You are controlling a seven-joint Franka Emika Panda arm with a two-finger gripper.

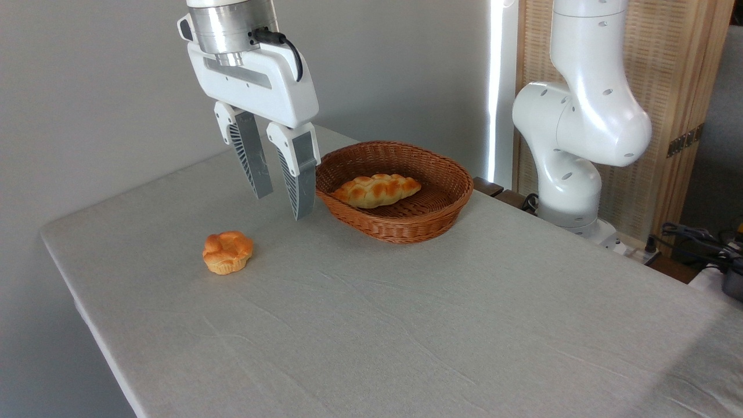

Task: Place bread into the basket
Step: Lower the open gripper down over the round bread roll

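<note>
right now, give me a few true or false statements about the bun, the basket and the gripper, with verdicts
1. The round bun lies on the table, outside the basket. True.
2. The basket is empty. False: a braided loaf lies in it.
3. The gripper is shut on the bun. False: it hangs open above the table, holding nothing.
4. The bun is left of the basket in the picture. True.
5. The braided loaf sits on the table. False: it is inside the basket.

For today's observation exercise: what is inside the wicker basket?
One braided oval loaf lies inside the basket. The near wall hides part of the floor, and what is under the loaf cannot be seen.
</note>
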